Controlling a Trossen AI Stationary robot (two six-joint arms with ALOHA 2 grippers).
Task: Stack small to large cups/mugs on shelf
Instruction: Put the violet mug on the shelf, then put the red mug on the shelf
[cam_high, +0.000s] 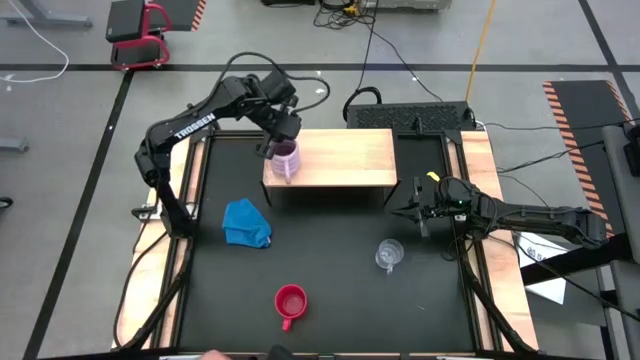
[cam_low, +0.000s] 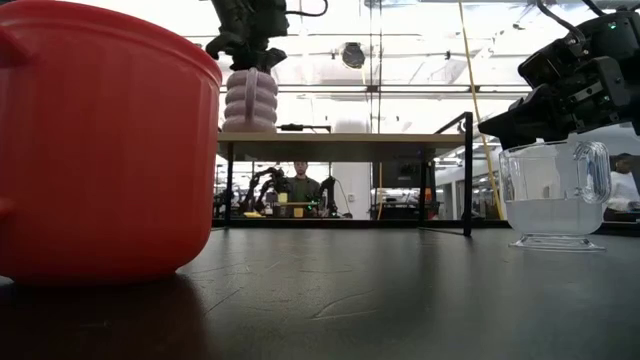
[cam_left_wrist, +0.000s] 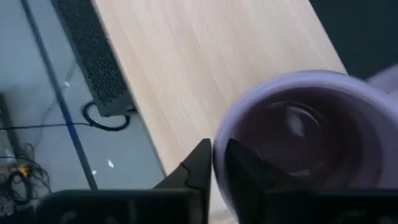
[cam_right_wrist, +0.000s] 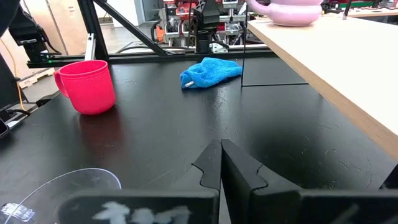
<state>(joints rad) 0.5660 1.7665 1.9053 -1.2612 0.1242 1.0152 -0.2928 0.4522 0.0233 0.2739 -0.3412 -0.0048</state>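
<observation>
The pale lilac mug (cam_high: 285, 158) stands on the left end of the light wooden shelf (cam_high: 345, 155), with my left gripper (cam_high: 275, 145) over it from above, shut on its rim. In the low view the mug (cam_low: 250, 100) sits with its base on the shelf top (cam_low: 350, 140). The red mug (cam_high: 290, 302) stands near the table's near edge. The clear glass cup (cam_high: 389, 254) stands right of centre. My right gripper (cam_high: 412, 212) hovers shut just beyond the glass cup, near the shelf's right leg, touching nothing. My left gripper holds the lilac mug by its rim (cam_left_wrist: 219, 146), on the side away from the handle. One finger (cam_left_wrist: 242, 168) is inside the mug and one finger (cam_left_wrist: 198, 165) outside. The fingers come from above, pointing down. The mug stands upright with its base on the shelf.
A crumpled blue cloth (cam_high: 246, 222) lies on the black tabletop left of centre, in front of the shelf. The shelf's middle and right part (cam_high: 370, 150) are bare. Black frame posts stand by the shelf. A person sits in the room far behind the table (cam_low: 302, 185).
</observation>
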